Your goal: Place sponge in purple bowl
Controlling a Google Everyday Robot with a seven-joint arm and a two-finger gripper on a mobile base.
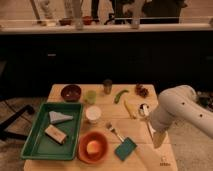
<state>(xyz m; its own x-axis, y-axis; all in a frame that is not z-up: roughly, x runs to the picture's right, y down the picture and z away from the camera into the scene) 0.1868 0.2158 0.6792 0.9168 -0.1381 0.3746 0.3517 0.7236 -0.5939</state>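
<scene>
My feed is dim and soft: warm light on the table (pixel 149 159), cabinets (pixel 100 55) behind gone black, the gripper (pixel 159 138) blurred over the table's right edge.
</scene>
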